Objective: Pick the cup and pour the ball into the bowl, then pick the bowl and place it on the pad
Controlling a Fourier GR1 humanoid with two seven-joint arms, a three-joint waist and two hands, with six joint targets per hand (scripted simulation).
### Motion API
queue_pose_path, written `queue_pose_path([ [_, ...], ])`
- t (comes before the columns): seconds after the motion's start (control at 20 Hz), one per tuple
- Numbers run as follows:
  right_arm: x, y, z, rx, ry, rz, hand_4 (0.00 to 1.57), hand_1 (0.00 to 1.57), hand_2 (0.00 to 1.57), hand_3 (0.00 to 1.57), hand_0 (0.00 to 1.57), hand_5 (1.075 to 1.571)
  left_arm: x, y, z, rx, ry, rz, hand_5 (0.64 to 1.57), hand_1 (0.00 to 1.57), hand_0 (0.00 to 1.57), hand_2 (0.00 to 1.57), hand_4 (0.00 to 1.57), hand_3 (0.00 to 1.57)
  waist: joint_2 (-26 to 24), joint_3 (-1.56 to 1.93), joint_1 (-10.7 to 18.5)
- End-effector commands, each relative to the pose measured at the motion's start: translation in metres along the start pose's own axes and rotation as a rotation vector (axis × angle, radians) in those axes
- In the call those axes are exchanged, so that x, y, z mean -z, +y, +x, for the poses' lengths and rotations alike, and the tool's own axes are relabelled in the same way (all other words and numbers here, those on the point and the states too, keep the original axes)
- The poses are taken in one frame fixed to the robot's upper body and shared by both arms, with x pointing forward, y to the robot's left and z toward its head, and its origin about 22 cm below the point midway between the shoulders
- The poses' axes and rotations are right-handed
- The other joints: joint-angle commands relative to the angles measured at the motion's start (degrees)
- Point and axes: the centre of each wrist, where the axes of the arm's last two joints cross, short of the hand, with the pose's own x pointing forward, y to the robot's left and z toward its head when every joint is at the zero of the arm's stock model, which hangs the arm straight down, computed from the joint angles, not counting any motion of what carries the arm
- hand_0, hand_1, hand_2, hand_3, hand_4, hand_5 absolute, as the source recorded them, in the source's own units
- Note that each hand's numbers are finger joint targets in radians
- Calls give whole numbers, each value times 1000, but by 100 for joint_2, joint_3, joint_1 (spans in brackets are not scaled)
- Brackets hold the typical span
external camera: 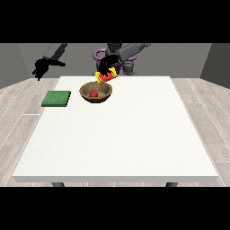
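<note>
Grey walls back the white desk (pixel 117 134). Hand at the view's right (pixel 107 66) grips the tipped cup (pixel 106 77) just above the bowl (pixel 95 93); ball (pixel 93 94) lies inside. Pad (pixel 56 98) sits left, nearer the other hand (pixel 42 68), fingers relaxed.

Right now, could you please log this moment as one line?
cup: tipped over bowl, held by hand | ball: in bowl | pad: bare | other hand: idle

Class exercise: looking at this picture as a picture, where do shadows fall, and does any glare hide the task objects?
Front view: lighting is even and soft; the bowl is darker inside, yet the red ball in it stays readable; no glare on the white table; the green pad looks flat and evenly lit; the cup is partly hidden by the dark hand at the view's right.
</note>
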Motion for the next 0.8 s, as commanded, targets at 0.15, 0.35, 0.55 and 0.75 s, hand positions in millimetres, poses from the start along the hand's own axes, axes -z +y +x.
queue_pose_path([
  [0.15, -21, -30, -5, -11, 45, -30, 0, 0, 0, 239, 0, 1521, 25, 33, -6, 236, -152, -35, 1416, 769, 769, 1571, 1200, 1571, -306, 7, 190],
  [0.35, -13, -5, -13, -18, 59, -18, 0, 0, 0, 191, 0, 1515, 39, 43, -8, 369, -165, -34, 1457, 1546, 1546, 1571, 1197, 1571, -348, 2, 141],
  [0.55, -23, -42, -3, 17, 24, -101, 0, 0, 0, 144, 0, 1520, 31, 75, 16, 346, -202, 14, 1457, 1534, 1534, 1571, 1207, 1571, -171, 5, 497],
  [0.75, -24, -13, -23, 60, 124, -38, 429, 0, 0, 0, 0, 1555, 29, 56, 5, 341, -178, -5, 1462, 1516, 1516, 1571, 1201, 1571, -206, 0, 289],
])
